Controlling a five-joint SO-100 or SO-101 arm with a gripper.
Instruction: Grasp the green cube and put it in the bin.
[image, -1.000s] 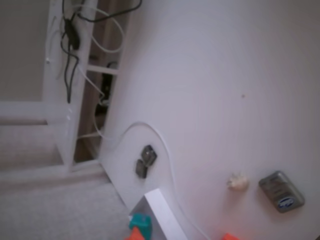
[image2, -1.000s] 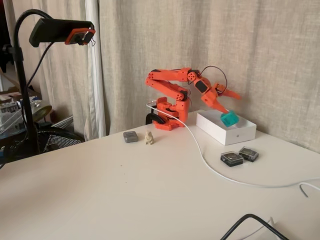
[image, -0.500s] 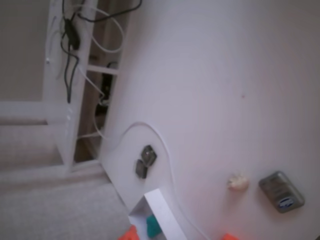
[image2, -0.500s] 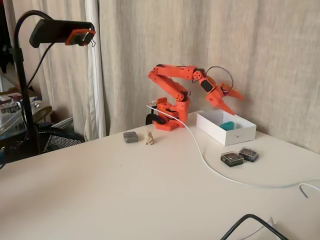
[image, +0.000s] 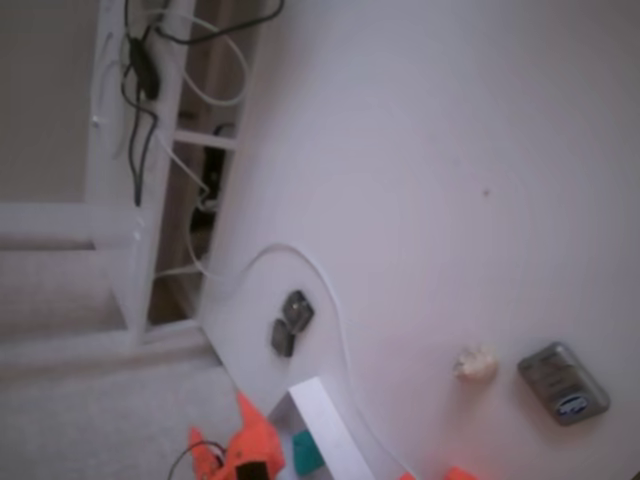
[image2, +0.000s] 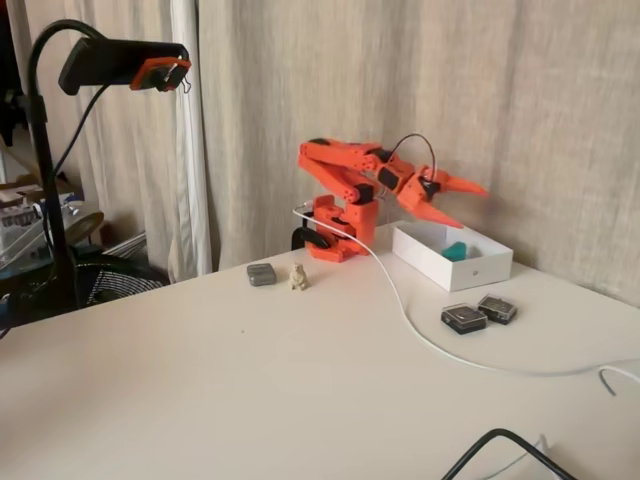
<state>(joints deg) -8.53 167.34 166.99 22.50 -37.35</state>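
The green cube (image2: 455, 251) lies loose inside the white bin (image2: 481, 270) at the back of the table. In a fixed view from above, the green cube (image: 307, 452) shows just inside the bin's wall (image: 326, 418) at the bottom edge. The orange arm's gripper (image2: 463, 205) hangs open above the bin, clear of the cube, with nothing between its fingers. From above, the gripper (image: 220, 424) pokes out past the bin's left side, its jaws spread.
Two small dark grey pieces (image2: 466, 318) (image2: 497, 308) sit in front of the bin. A white cable (image2: 403, 304) runs across the table. A grey device (image2: 261, 273) and a small beige figure (image2: 298, 276) lie left of the arm's base. A camera stand (image2: 120, 62) rises at left.
The gripper opened and let the green cube drop into the bin. It has since lifted and swung a little away, staying open.
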